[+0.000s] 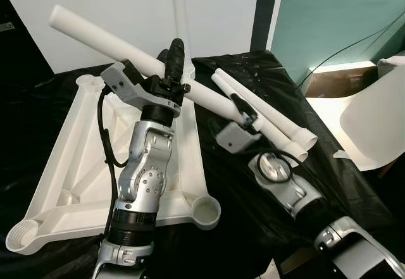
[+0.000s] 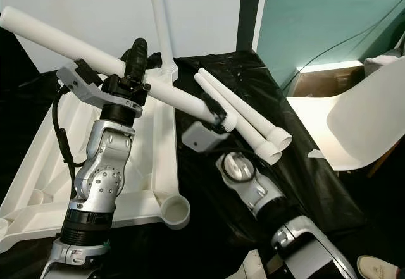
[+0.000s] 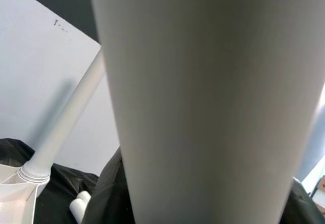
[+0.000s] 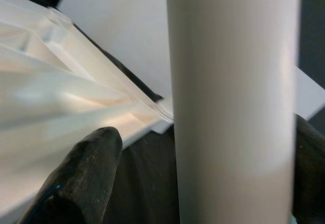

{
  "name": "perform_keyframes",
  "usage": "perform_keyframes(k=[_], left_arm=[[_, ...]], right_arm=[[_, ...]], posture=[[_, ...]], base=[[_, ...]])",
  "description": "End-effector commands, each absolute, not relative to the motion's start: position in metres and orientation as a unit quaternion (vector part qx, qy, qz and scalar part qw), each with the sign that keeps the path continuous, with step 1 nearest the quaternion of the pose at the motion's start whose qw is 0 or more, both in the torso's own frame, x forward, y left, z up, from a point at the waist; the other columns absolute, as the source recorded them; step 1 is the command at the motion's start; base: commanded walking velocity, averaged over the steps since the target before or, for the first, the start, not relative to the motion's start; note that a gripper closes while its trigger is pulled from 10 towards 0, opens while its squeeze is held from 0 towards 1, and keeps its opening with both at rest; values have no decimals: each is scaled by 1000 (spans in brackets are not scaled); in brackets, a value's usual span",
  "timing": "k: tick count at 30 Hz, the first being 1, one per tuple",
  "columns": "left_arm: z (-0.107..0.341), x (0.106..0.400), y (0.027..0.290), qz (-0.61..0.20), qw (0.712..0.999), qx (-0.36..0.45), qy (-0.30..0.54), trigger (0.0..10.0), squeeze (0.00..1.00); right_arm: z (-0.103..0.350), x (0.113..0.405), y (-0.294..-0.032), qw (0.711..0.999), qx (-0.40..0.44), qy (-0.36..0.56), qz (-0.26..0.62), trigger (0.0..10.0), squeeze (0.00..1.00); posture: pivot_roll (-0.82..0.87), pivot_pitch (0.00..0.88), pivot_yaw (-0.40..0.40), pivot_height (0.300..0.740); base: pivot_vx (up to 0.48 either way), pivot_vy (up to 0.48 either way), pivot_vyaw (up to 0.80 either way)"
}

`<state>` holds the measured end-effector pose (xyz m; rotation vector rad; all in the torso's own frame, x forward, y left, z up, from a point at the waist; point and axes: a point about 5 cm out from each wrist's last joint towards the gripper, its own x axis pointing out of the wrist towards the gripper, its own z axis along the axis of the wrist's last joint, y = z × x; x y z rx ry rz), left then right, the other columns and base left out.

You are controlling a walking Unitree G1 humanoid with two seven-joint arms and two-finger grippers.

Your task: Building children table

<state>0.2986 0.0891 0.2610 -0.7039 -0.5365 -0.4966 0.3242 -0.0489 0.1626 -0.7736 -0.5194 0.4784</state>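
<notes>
Across the upper left of the frame, the long white plastic table leg (image 1: 126,48) is clamped by the left claw (image 1: 172,61) only (threaded end low), and could cross-thread if tilted.

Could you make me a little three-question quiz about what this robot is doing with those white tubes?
1. True or false: one table leg already stands upright in a corner socket of the upturned tabletop.
2. How many loose legs lie on the black cloth beside the tabletop?
3. Which grippers hold the long leg raised over the tabletop? A) the left gripper only, B) the right gripper only, C) both.

Key
1. True.
2. Two, lying side by side.
3. A: the left gripper holds it near the middle, the right gripper is open around its lower end.
</notes>
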Motion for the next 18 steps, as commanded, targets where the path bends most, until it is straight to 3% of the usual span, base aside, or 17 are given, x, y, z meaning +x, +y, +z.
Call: perform_keyframes(k=[1,6,7,13,14,16,17,18], left_arm=[[274,286,75,-332,839,-311,-297,0,0],[273,282,66,-357,838,-290,-295,0,0],[275,281,65,-359,833,-302,-292,0,0],[280,283,66,-355,829,-318,-291,0,0],[281,284,68,-349,832,-318,-291,9922,584],[281,284,68,-349,832,-318,-291,9922,584],[281,285,70,-343,836,-315,-289,10000,1000],[281,285,70,-343,836,-315,-289,10000,1000]], right_arm=[[159,321,-41,860,-371,-240,256,10000,0],[171,327,-39,859,-365,-224,281,10000,0],[163,327,-37,848,-371,-202,320,0,0],[150,324,-36,833,-377,-172,367,0,0],[149,324,-35,835,-369,-163,374,0,0],[149,324,-35,835,-369,-163,374,0,0],[150,325,-35,840,-363,-162,369,0,0],[150,325,-35,840,-363,-162,369,0,0]], posture=[[66,0,41,740],[59,0,42,740],[56,0,41,740],[58,0,39,740],[58,0,39,740],[58,0,39,740],[58,0,39,740],[58,0,39,740]], base=[[0,0,0],[0,0,0],[0,0,0],[0,0,0],[0,0,0],[0,0,0],[0,0,0],[0,0,0]])
